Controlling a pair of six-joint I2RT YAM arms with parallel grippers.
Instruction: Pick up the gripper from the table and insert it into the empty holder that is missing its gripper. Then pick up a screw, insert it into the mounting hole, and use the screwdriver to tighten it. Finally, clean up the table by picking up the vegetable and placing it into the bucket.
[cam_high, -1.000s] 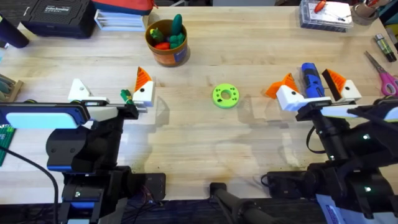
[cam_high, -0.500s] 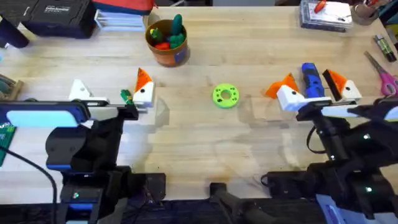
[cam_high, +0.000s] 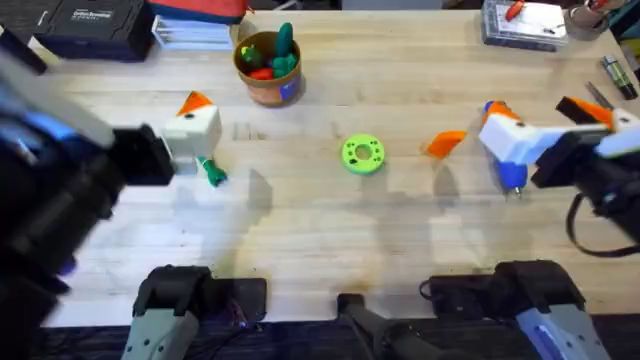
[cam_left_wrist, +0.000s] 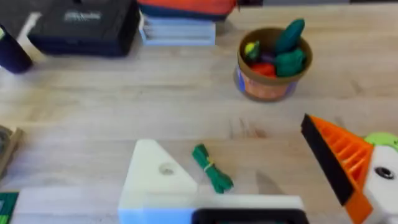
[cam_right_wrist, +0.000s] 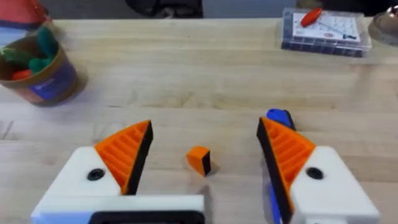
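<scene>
The loose orange gripper lies on the worktop between the green disc and the blue screwdriver, apart from both. In the overhead view its long axis runs roughly left to right; in the right wrist view it shows end-on between that arm's fingers, touching neither.

The right gripper has its fingers spread wide, both with orange tips, and pinches nothing. The screwdriver lies under its one finger, its long axis running toward and away from the arm bases, its bit end nearer them.

The left gripper also stands spread and empty. One finger is the holder, a plain white block without a tip; the other carries an orange tip. One green vegetable lies on the worktop between them, just beside the holder, its long axis diagonal.

One bucket stands upright farther back, with several vegetables in it. One pair of pink-handled scissors lies at the right edge.
</scene>
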